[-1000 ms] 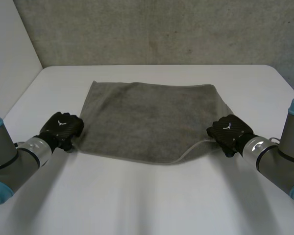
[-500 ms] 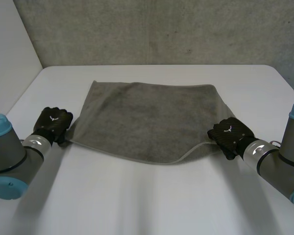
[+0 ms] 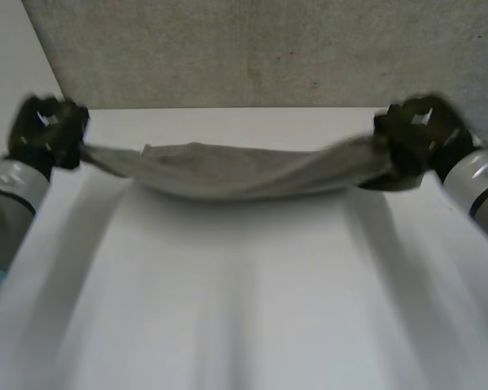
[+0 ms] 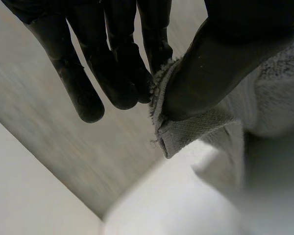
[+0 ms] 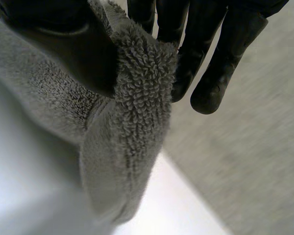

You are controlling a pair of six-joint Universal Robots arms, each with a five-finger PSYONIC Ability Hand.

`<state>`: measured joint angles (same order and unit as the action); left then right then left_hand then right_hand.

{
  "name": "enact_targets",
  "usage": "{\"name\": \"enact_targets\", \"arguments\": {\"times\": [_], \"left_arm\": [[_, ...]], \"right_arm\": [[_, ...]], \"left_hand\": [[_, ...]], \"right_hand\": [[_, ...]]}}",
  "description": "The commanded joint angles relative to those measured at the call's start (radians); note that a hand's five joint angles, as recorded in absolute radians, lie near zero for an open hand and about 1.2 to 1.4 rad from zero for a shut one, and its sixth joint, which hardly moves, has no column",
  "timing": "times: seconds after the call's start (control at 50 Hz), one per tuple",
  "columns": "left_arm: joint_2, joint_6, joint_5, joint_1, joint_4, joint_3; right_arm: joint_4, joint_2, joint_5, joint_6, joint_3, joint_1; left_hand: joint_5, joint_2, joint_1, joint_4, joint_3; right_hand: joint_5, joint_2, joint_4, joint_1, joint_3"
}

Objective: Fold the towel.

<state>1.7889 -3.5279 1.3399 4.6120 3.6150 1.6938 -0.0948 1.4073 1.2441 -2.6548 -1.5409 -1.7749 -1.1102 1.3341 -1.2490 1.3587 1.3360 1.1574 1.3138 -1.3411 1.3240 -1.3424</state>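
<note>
The grey towel (image 3: pixel 228 172) hangs stretched in the air between my two hands, sagging in the middle above the white table (image 3: pixel 244 292). My left hand (image 3: pixel 47 130) is shut on its left corner; in the left wrist view the thumb (image 4: pixel 210 63) pinches the towel corner (image 4: pixel 186 132) against the fingers (image 4: pixel 117 58). My right hand (image 3: pixel 413 136) is shut on the right corner; in the right wrist view the towel (image 5: pixel 132 122) folds over between thumb (image 5: pixel 78 44) and fingers (image 5: pixel 210 54).
A grey concrete wall (image 3: pixel 260 49) rises behind the table's far edge. A pale side wall (image 3: pixel 16 57) stands at the left. The table surface under the towel is bare.
The towel lay flat on the table with both hands at its near corners. Both hands have since risen and moved apart and back, lifting the towel off the table.
</note>
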Motion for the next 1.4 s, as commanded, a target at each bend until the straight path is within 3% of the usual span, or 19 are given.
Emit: {"name": "enact_targets", "arguments": {"times": [0.02,0.14,0.2,0.24,0.36,0.4,0.42,0.46,0.56,0.68,0.74,0.78,0.84,0.88,0.94,1.04,1.2,1.32,1.4], "left_arm": [[-0.201,0.061,-0.011,0.001,-0.119,-0.046],[-0.232,0.053,-0.031,0.004,-0.176,-0.002],[-0.232,0.044,-0.094,0.011,-0.187,0.069],[-0.226,0.021,-0.184,0.028,-0.187,0.144],[-0.230,-0.063,-0.278,0.102,-0.196,0.244],[-0.241,-0.112,-0.297,0.123,-0.197,0.265],[-0.241,-0.112,-0.297,0.123,-0.197,0.265],[-0.260,-0.120,-0.295,0.123,-0.202,0.259],[-0.309,-0.089,-0.289,0.119,-0.214,0.183],[-0.250,0.001,-0.286,0.111,-0.203,0.109],[-0.132,0.050,-0.275,0.070,-0.203,-0.003],[-0.009,0.069,-0.220,0.030,-0.203,-0.154],[0.052,0.069,-0.176,0.010,-0.210,-0.250],[0.131,0.076,-0.070,-0.039,-0.232,-0.444],[0.147,0.099,0.007,-0.073,-0.269,-0.595],[0.119,0.187,0.031,-0.073,-0.279,-0.712],[0.067,0.267,0.021,-0.071,-0.297,-0.695],[0.040,0.262,-0.048,-0.065,-0.308,-0.405],[0.009,0.248,-0.132,0.011,-0.262,-0.168]], "right_arm": [[0.231,0.116,-0.011,-0.008,0.142,0.055],[0.380,0.108,-0.014,0.118,0.160,0.103],[0.434,0.104,-0.006,0.240,0.137,0.134],[0.461,0.093,-0.011,0.341,0.098,0.185],[0.460,0.094,-0.029,0.374,0.074,0.238],[0.463,0.113,-0.089,0.352,0.071,0.255],[0.463,0.113,-0.089,0.352,0.071,0.255],[0.461,0.148,-0.170,0.323,0.056,0.270],[0.449,0.156,-0.236,0.328,0.028,0.264],[0.380,0.098,-0.232,0.325,0.051,0.241],[0.287,-0.010,-0.173,0.323,0.140,0.173],[0.210,-0.121,-0.068,0.322,0.296,0.085],[0.179,-0.171,-0.002,0.322,0.392,0.043],[0.123,-0.252,0.119,0.308,0.610,-0.023],[0.101,-0.280,0.191,0.238,0.772,-0.047],[0.112,-0.274,0.181,0.081,0.870,-0.040],[0.280,-0.243,0.114,0.053,0.794,-0.038],[0.375,-0.240,0.028,0.134,0.613,-0.015],[0.377,-0.228,-0.032,0.203,0.472,0.025]], "left_hand": [[-0.112,0.062,-0.147,0.038,0.060],[-0.112,0.062,-0.147,0.038,0.060],[-0.112,0.062,-0.147,0.038,0.060],[-0.112,0.062,-0.147,0.038,0.060],[-0.112,0.062,-0.147,0.038,0.060],[-0.112,0.062,-0.147,0.038,0.060],[-0.112,0.062,-0.147,0.038,0.060],[-0.112,0.062,-0.147,0.038,0.060],[-0.112,0.062,-0.147,0.038,0.060],[-0.112,0.062,-0.147,0.038,0.060],[-0.112,0.062,-0.147,0.038,0.060],[-0.112,0.062,-0.147,0.038,0.060],[-0.112,0.062,-0.147,0.038,0.060],[-0.112,0.062,-0.147,0.038,0.060],[-0.112,0.062,-0.147,0.038,0.060],[-0.112,0.062,-0.147,0.038,0.060],[-0.112,0.062,-0.147,0.038,0.060],[-0.112,0.062,-0.147,0.038,0.060],[-0.112,0.062,-0.147,0.038,0.060]], "right_hand": [[0.064,0.083,-0.055,0.072,-0.054],[0.064,0.083,-0.055,0.072,-0.054],[0.064,0.083,-0.055,0.072,-0.054],[0.064,0.083,-0.055,0.072,-0.054],[0.064,0.083,-0.055,0.072,-0.054],[0.064,0.083,-0.055,0.072,-0.054],[0.064,0.083,-0.055,0.072,-0.054],[0.064,0.083,-0.055,0.072,-0.054],[0.064,0.083,-0.055,0.072,-0.054],[0.064,0.083,-0.055,0.072,-0.054],[0.064,0.083,-0.055,0.072,-0.054],[0.064,0.083,-0.055,0.072,-0.054],[0.064,0.083,-0.055,0.072,-0.054],[0.064,0.083,-0.055,0.072,-0.054],[0.064,0.083,-0.055,0.072,-0.054],[0.064,0.083,-0.055,0.072,-0.054],[0.064,0.083,-0.055,0.072,-0.054],[0.064,0.083,-0.055,0.072,-0.054],[0.064,0.083,-0.055,0.072,-0.054]]}}
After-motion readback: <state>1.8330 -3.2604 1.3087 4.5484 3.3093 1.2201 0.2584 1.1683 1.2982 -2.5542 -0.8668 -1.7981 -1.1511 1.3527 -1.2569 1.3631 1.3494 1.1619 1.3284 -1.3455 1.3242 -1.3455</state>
